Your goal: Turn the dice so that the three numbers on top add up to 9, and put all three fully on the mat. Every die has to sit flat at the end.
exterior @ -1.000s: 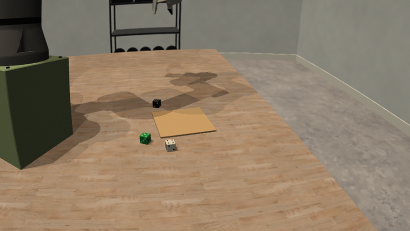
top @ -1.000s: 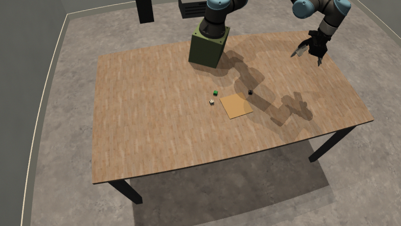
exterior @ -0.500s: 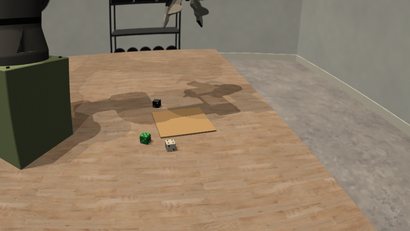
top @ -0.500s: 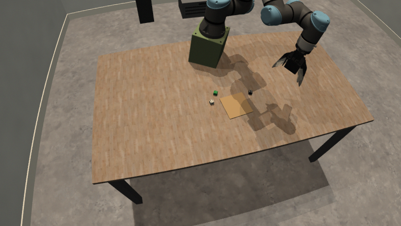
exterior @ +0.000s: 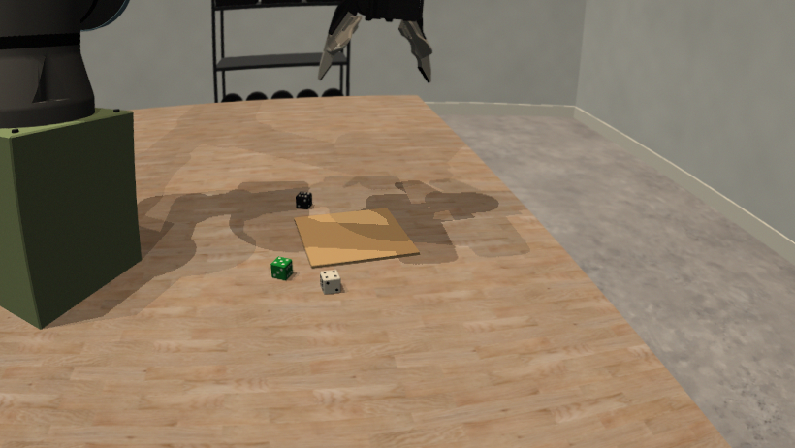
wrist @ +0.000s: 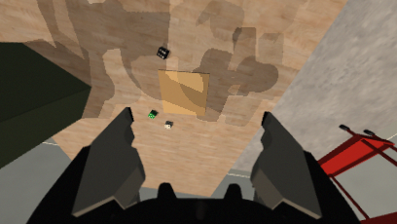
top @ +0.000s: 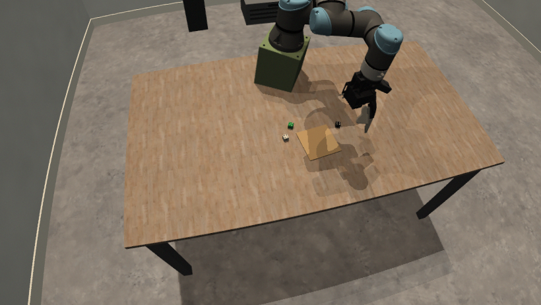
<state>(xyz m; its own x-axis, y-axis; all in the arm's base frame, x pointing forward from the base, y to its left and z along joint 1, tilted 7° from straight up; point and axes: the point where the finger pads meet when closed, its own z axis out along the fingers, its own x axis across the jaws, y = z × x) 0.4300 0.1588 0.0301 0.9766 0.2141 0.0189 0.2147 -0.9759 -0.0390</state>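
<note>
The white die [top: 286,137] [exterior: 330,281] [wrist: 168,125], four black pips up, and the green die [top: 290,125] [exterior: 281,268] [wrist: 153,114] were seen flat beside the mat [top: 318,142] [exterior: 356,238] [wrist: 184,93], the black die [top: 337,124] [exterior: 303,200] [wrist: 162,53] beyond; the end effector [top: 355,113] [exterior: 374,80] [wrist: 198,110] was held wide open.

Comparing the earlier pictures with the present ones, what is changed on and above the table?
The open gripper has swung inward over the table, closer to the mat; nothing was grasped or released. The black die, green die, white die and mat stayed put.
</note>
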